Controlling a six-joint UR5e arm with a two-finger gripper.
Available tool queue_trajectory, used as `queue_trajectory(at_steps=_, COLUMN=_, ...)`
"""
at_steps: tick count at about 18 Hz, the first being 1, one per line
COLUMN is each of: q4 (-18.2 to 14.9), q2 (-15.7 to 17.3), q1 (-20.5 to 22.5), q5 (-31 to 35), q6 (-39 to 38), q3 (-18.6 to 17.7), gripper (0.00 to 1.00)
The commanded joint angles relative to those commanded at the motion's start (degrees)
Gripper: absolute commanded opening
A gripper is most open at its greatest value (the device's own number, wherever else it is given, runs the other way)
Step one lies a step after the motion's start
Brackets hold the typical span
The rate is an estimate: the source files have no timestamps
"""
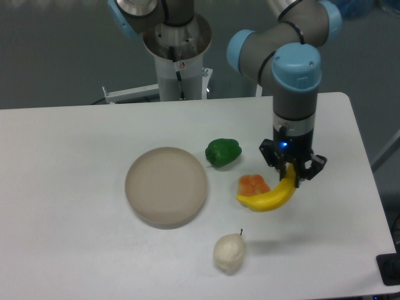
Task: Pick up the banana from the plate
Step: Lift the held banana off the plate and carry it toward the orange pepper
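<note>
The yellow banana (269, 197) hangs in the air to the right of the plate, its right end clamped in my gripper (291, 174), which is shut on it. Its lower left end crosses in front of the orange lobed fruit (252, 184). The beige-tan plate (165, 185) lies at the middle of the table with nothing on it. My arm comes down from above at the right.
A green pepper (223, 152) lies just right of the plate's far side. A whitish pear (229, 252) sits near the front edge below the plate's right side. The robot base (178, 50) stands behind the table. The table's right edge is close to the gripper.
</note>
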Motion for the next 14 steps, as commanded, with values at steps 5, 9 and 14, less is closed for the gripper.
queue_trajectory(at_steps=5, q4=0.2, q2=-0.8, q1=0.6, q5=1.7, q6=0.2, q3=0.3, gripper=0.31)
queue_trajectory(at_steps=9, q4=0.2, q2=-0.8, q1=0.6, q5=1.7, q6=0.5, q3=0.4, gripper=0.31)
queue_trajectory(at_steps=14, q4=0.2, q2=-0.7, q1=0.6, q5=1.6, q6=0.5, q3=0.3, gripper=0.31)
